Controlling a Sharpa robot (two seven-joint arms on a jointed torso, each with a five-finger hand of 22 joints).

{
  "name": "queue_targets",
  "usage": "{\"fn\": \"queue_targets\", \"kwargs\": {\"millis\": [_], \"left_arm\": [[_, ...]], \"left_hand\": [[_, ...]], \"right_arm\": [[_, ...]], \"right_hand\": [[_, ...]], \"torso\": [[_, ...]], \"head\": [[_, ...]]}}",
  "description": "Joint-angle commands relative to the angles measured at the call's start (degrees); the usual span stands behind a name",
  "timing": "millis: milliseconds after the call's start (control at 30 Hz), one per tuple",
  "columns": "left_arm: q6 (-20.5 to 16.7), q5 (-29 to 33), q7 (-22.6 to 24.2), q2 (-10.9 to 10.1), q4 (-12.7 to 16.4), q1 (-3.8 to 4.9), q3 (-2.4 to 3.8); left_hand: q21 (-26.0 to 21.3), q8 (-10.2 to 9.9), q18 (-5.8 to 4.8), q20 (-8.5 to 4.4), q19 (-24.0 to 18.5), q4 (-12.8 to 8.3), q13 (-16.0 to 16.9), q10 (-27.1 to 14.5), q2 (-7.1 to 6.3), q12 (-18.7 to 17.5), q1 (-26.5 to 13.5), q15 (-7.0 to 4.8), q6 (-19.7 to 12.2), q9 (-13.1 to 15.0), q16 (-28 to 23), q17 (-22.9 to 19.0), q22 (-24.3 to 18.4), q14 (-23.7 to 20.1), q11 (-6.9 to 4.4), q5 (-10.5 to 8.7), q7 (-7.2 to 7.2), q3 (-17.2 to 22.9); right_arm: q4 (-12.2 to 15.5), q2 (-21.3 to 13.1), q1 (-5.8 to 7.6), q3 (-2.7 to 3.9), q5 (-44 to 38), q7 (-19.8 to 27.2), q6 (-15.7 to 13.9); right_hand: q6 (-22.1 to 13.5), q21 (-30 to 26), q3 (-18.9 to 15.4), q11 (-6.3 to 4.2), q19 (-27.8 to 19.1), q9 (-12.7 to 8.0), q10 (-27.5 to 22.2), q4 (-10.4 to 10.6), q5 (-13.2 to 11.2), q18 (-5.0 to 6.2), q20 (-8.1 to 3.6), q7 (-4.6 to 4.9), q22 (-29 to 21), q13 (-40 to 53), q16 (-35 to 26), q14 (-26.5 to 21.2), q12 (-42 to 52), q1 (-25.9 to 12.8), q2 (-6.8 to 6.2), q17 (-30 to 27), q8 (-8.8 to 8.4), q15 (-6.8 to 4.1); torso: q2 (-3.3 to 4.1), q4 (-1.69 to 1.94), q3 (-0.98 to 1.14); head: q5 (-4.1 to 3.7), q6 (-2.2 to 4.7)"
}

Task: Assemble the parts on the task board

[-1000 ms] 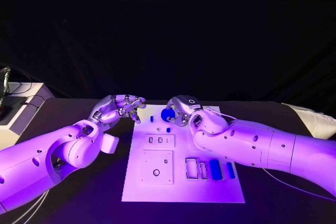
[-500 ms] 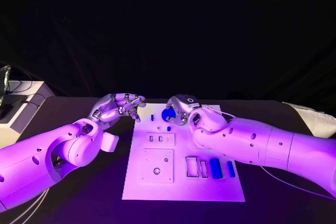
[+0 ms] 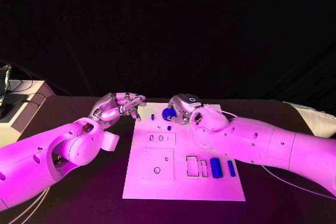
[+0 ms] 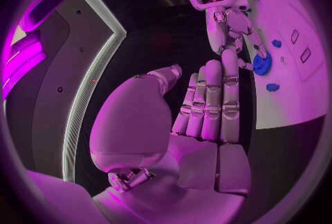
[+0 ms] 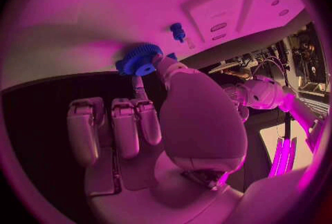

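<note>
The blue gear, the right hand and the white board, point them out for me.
blue gear [image 5: 140, 60]: right wrist view, on its toothed face.
right hand [image 3: 183, 107]: head view, on the back of the hand.
white board [image 3: 178, 187]: head view, on its bare near part.

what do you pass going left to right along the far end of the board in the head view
left hand → small blue peg → blue gear → right hand
</note>
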Motion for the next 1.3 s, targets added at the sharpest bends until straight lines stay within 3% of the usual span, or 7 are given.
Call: {"fn": "queue_targets", "kwargs": {"millis": [33, 167, 300, 400, 967, 1167, 1300], "left_arm": [[0.9, -0.1, 0.3, 0.0, 0.1, 0.03, 0.04], [0.9, -0.1, 0.2, 0.0, 0.0, 0.03, 0.04], [0.9, -0.1, 0.2, 0.0, 0.0, 0.02, 0.04], [0.9, -0.1, 0.1, 0.0, 0.0, 0.02, 0.04], [0.6, -0.1, -0.1, 0.0, -0.3, 0.02, 0.04], [0.5, -0.1, -0.2, -0.1, -0.4, 0.02, 0.04], [0.5, -0.1, -0.2, -0.1, -0.5, 0.02, 0.04]], "left_hand": [[0.3, -0.4, 0.21, -0.12, -0.4, -0.2, 0.1, -0.3, 0.13, -0.1, -0.5, -0.11, -0.4, 0.1, 0.3, 0.1, 0.1, -0.1, -0.06, 0.02, 0.11, 0.2], [0.4, -0.4, 0.21, -0.12, -0.4, -0.2, 0.1, -0.4, 0.13, -0.1, -0.5, -0.11, -0.4, 0.1, 0.3, 0.1, 0.1, -0.1, -0.04, 0.02, 0.13, 0.2], [0.5, -0.4, 0.21, -0.11, -0.5, -0.2, 0.1, -0.4, 0.14, -0.2, -0.5, -0.09, -0.5, 0.1, 0.3, 0.1, 0.1, -0.2, -0.01, 0.02, 0.16, 0.2], [0.5, -0.4, 0.21, -0.11, -0.5, -0.2, 0.1, -0.4, 0.14, -0.2, -0.5, -0.09, -0.5, 0.1, 0.3, 0.1, 0.1, -0.2, -0.01, 0.02, 0.16, 0.2], [0.9, -0.6, 0.19, -0.03, -0.8, 0.0, 0.1, -0.8, 0.39, -0.3, -0.8, 0.03, -0.8, 0.1, 0.4, 0.1, 0.4, -0.2, 0.16, 0.02, 0.39, 0.3], [0.9, -0.7, 0.19, -0.01, -0.9, 0.0, 0.1, -0.9, 0.43, -0.3, -0.8, 0.06, -0.9, 0.1, 0.4, 0.1, 0.5, -0.2, 0.2, 0.02, 0.45, 0.3], [1.0, -0.8, 0.18, 0.02, -0.9, 0.1, 0.1, -1.0, 0.48, -0.3, -0.9, 0.09, -1.0, 0.1, 0.5, 0.1, 0.5, -0.2, 0.24, 0.02, 0.5, 0.4]], "right_arm": [[0.0, -0.3, -0.71, -0.38, 0.9, 0.5, 0.8], [0.1, -0.6, -0.71, -0.38, 2.1, 1.2, 1.2], [0.2, -0.9, -0.71, -0.38, 3.1, 1.8, 1.8], [0.3, -1.1, -0.71, -0.38, 3.6, 2.0, 2.1], [1.0, -2.7, -0.71, -0.52, 4.9, 2.5, 6.2], [2.4, -4.1, -0.71, -0.55, 4.4, 2.0, 6.1], [3.8, -5.4, -0.71, -0.55, 3.9, 1.6, 3.3]], "right_hand": [[-0.6, -0.2, -1.1, 0.08, 4.7, -0.1, 4.7, 0.5, -0.5, -0.1, 0.09, -0.03, 12.5, 13.7, 0.2, 5.8, -0.3, -0.9, 0.03, 14.4, -0.36, 0.29], [-0.5, -0.1, -4.2, 0.06, 4.7, -0.1, 4.7, 3.2, -0.2, -0.11, 0.12, -0.09, 12.5, 13.7, 0.2, 5.9, -0.3, -3.8, 0.6, 14.6, -0.58, 0.29], [-0.4, -0.1, -7.4, 0.02, 4.7, -0.1, 4.7, 3.6, -0.2, -0.13, 0.11, -0.13, 12.6, 13.7, 0.3, 5.9, -0.3, -7.4, 1.76, 14.7, -0.77, 0.26], [-0.1, -0.1, -8.5, -0.03, 4.8, 0.0, 4.8, 3.7, 1.1, -0.13, 0.07, -0.2, 12.6, 13.8, 0.3, 5.9, -0.2, -11.1, 3.52, 14.9, -0.77, 0.22], [0.8, 0.5, -7.2, -0.3, 5.1, 0.1, 5.6, 3.7, 2.4, -0.31, -0.21, -0.55, 13.3, 14.7, 0.4, 6.0, 0.6, -15.1, 6.42, 15.1, -0.56, -0.14], [1.0, 0.6, -6.9, -0.36, 5.2, 0.2, 5.7, 3.7, 2.4, -0.34, -0.26, -0.62, 13.4, 14.8, 0.4, 6.0, 0.7, -15.3, 6.64, 15.1, -0.51, -0.19], [1.1, 0.7, -6.9, -0.38, 5.2, 0.2, 5.8, 3.7, 2.4, -0.37, -0.28, -0.66, 13.5, 14.9, 0.4, 6.0, 0.8, -15.4, 6.65, 15.1, -0.48, -0.22]], "torso": [[-0.01, 0.02, 0.01], [-0.02, -0.05, 0.03], [-0.02, -0.05, 0.0], [0.0, 0.0, -0.02], [-0.04, -0.01, -0.02], [-0.07, -0.08, -0.01], [-0.1, -0.02, -0.06]], "head": [[0.03, -0.01], [0.1, -0.03], [0.07, -0.04], [0.04, -0.05], [0.01, -0.31], [0.05, -0.31], [-0.01, -0.18]]}}
